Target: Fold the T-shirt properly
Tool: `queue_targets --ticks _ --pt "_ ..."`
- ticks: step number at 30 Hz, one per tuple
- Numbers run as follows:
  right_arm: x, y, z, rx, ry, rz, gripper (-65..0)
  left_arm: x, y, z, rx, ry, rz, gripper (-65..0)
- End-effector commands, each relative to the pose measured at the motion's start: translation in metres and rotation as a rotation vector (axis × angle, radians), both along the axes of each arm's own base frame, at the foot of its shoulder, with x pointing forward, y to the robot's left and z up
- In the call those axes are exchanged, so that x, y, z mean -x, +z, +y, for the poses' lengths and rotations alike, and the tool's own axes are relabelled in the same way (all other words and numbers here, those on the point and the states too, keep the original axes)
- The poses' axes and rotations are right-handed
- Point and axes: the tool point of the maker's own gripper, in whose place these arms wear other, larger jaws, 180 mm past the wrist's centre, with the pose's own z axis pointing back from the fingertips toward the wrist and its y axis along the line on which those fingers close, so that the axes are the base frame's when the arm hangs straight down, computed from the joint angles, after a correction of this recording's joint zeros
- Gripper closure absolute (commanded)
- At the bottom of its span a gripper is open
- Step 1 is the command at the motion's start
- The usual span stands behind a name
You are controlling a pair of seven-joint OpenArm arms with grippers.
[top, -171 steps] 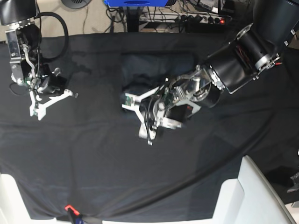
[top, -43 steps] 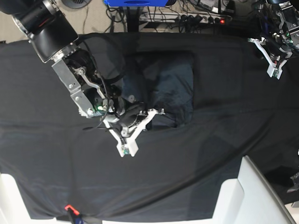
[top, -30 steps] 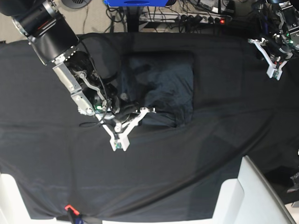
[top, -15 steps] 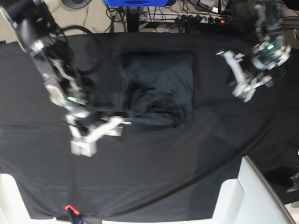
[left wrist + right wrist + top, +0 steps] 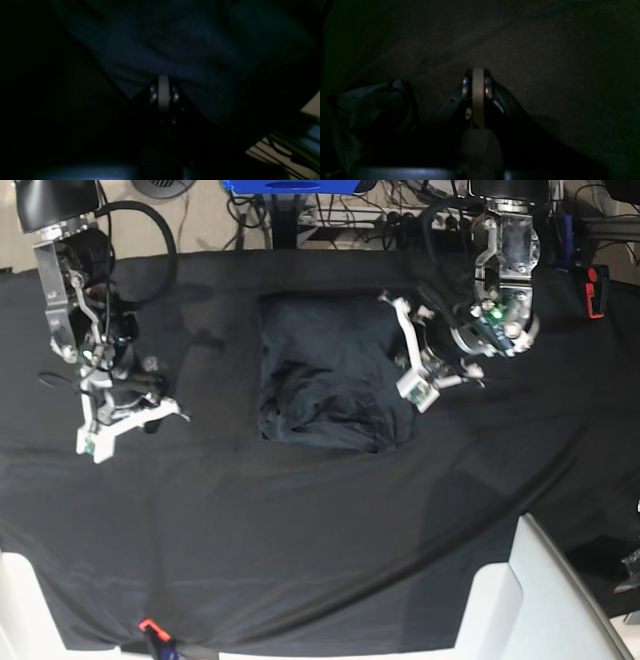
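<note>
The T-shirt lies as a dark, roughly square folded bundle on the black table cloth, its lower part wrinkled. My left gripper is at the shirt's right edge with its jaws shut. The left wrist view shows the closed fingertips right at the bluish shirt, and I see no cloth pinched between them. My right gripper is far to the left of the shirt, over bare cloth. Its jaws are shut and empty in the right wrist view.
White furniture stands at the front right and front left corners. Cables and a power strip run behind the table's far edge. A red-tipped item sits at the far right, and a small red tag is at the front edge.
My right gripper left the shirt's lower left corner, swung out to the left and closed. My left arm came in from the far right to the shirt's right edge.
</note>
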Motion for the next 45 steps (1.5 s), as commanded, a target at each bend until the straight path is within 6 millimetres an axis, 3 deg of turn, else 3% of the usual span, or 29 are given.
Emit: queue_targets --ticks 1,9,20,27,32,38,41,45 --pt "-0.007 0.01 -0.004 0.007 -0.003 -0.039 -0.2 -0.009 0.009 -0.004 0.025 -0.004 -0.038 0.0" --pt "-0.003 0.007 -0.005 0.006 -0.007 -0.029 -0.2 -0.003 0.004 -0.002 0.017 -0.008 -0.02 0.0" --pt "-0.002 0.007 -0.004 0.005 -0.002 -0.029 -0.2 0.018 -0.011 0.031 -0.049 -0.004 0.042 0.0" --pt "-0.002 0.007 -0.005 0.005 -0.004 -0.028 -0.2 0.027 -0.014 0.028 0.003 0.003 0.023 0.0" --pt "-0.004 0.008 -0.004 0.005 -0.001 -0.032 -0.2 0.022 -0.012 0.027 0.007 0.005 0.011 0.0" --pt "-0.002 0.01 0.0 0.0 0.009 -0.03 -0.2 -0.004 0.013 0.022 0.005 -0.011 -0.08 0.0" --pt "0.012 0.01 0.038 -0.032 0.15 0.025 -0.2 -0.009 0.03 0.017 0.0 -0.031 -0.133 0.0" --pt "0.041 0.014 0.098 -0.065 0.387 0.093 0.0 0.01 0.034 0.009 -0.005 -0.065 -0.131 0.0"
